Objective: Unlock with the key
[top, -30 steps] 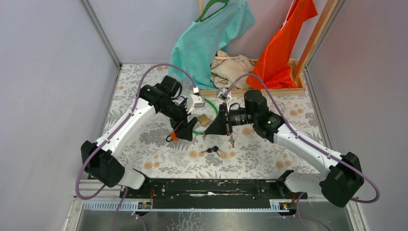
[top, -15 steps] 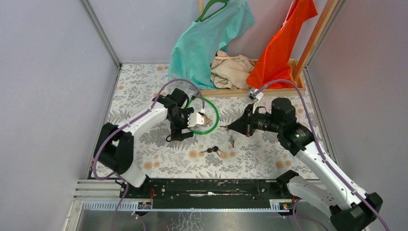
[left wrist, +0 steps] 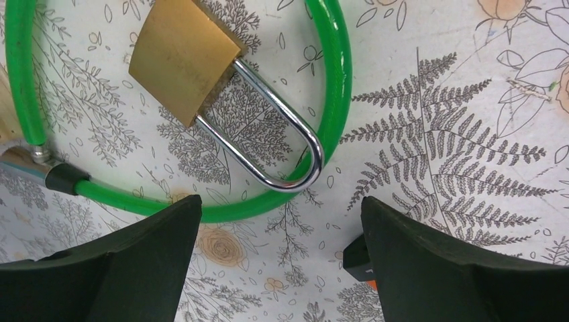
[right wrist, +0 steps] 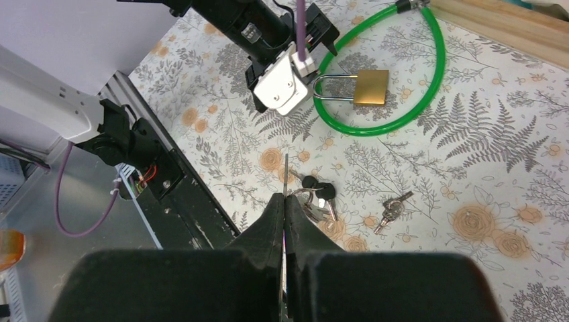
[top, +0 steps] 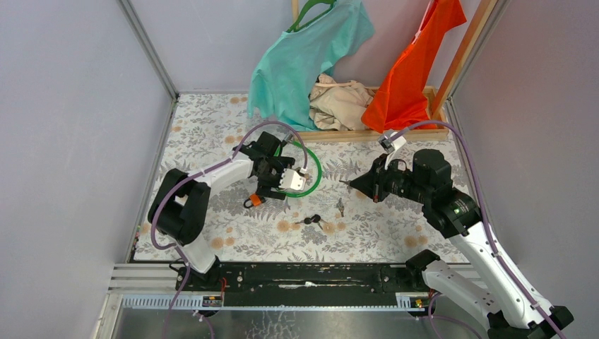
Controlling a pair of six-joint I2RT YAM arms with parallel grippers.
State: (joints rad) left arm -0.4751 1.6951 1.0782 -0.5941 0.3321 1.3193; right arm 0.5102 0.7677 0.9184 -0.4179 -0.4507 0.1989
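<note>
top: overhead, far | left wrist: close, down | right wrist: oblique | shared: padlock [left wrist: 184, 62]

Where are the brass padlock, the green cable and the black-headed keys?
brass padlock [left wrist: 184, 60]: left wrist view, middle of the brass body.
green cable [left wrist: 341, 74]: left wrist view, right side of the loop.
black-headed keys [right wrist: 326, 191]: right wrist view, black head of one key.

brass padlock [left wrist: 184, 60] lies flat within the green cable loop [left wrist: 333, 80]; right tool [right wrist: 284, 201] pinches a key [right wrist: 286, 176] edge-on.
</note>
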